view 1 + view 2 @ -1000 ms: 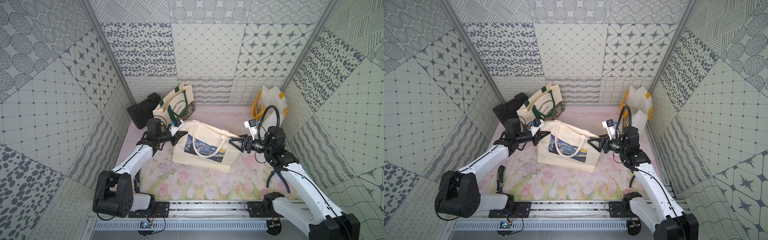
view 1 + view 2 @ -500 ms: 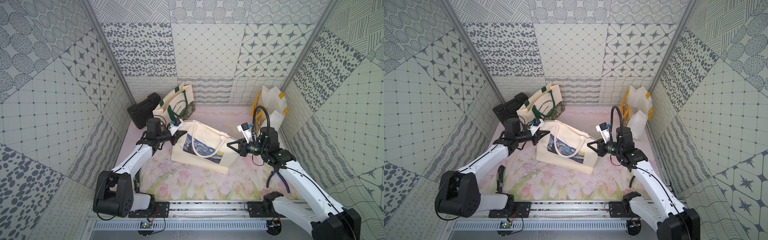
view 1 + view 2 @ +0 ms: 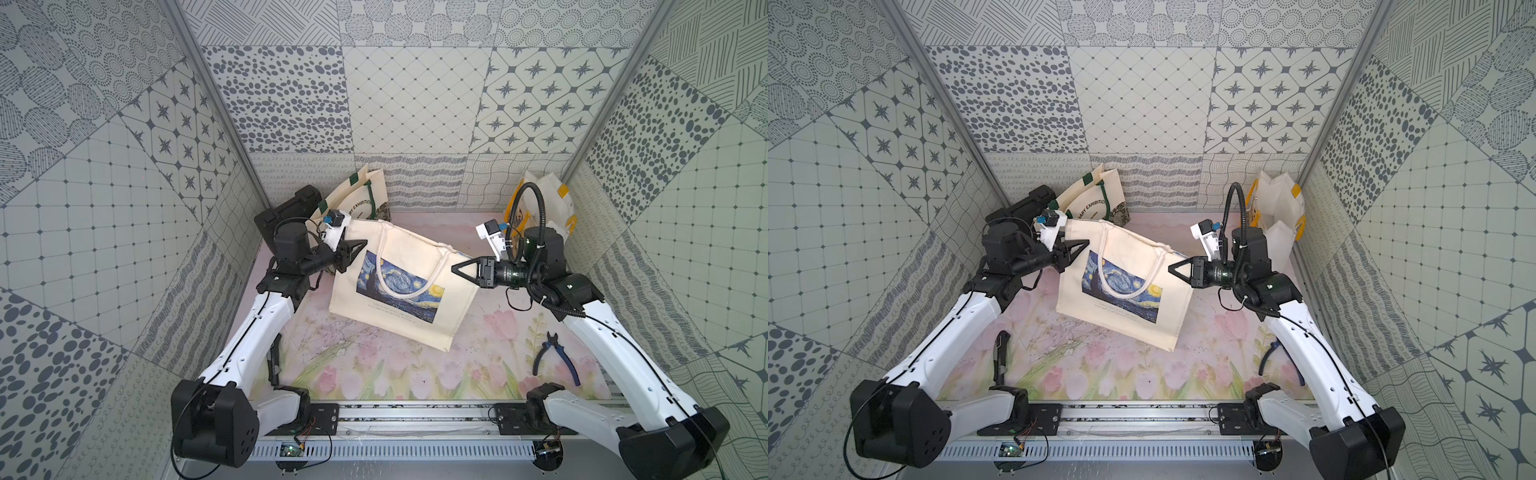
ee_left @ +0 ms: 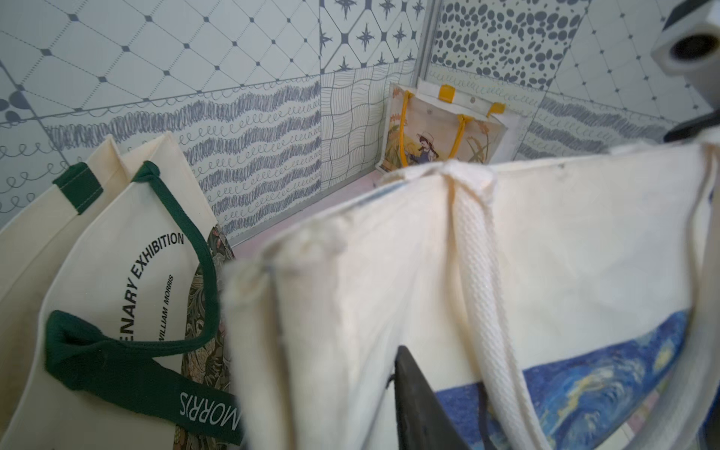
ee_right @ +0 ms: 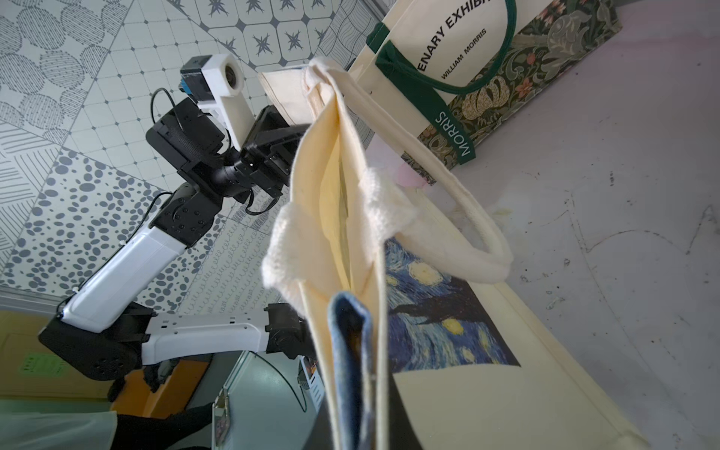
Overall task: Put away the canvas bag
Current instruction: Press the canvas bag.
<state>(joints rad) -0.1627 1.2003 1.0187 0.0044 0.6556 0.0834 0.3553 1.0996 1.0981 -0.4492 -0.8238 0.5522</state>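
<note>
The right gripper (image 3: 457, 268) has moved in, clamped on the canvas bag (image 3: 399, 320); I can't tell whether the left gripper (image 3: 360, 247) grips; flowered desk (image 3: 374, 374), patterned walls (image 3: 415, 104).

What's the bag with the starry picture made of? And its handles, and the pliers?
The starry bag looks like matte cream canvas: stitched hems, soft folds. Its handles seem thick woven cotton, ribbed. The pliers probably have a dark metal head and a blue rubbery grip; too small to be sure.

Top pair: I look down from high up front, facing the back wall (image 3: 411, 104); both top views share the whole mat (image 3: 1100, 365).
Left wrist: tight against the canvas bag (image 4: 545, 253) (near edge blurred), facing the yellow-handled bag (image 4: 436, 132).
Right wrist: close on the same bag, facing the left arm (image 5: 156, 253).
</note>
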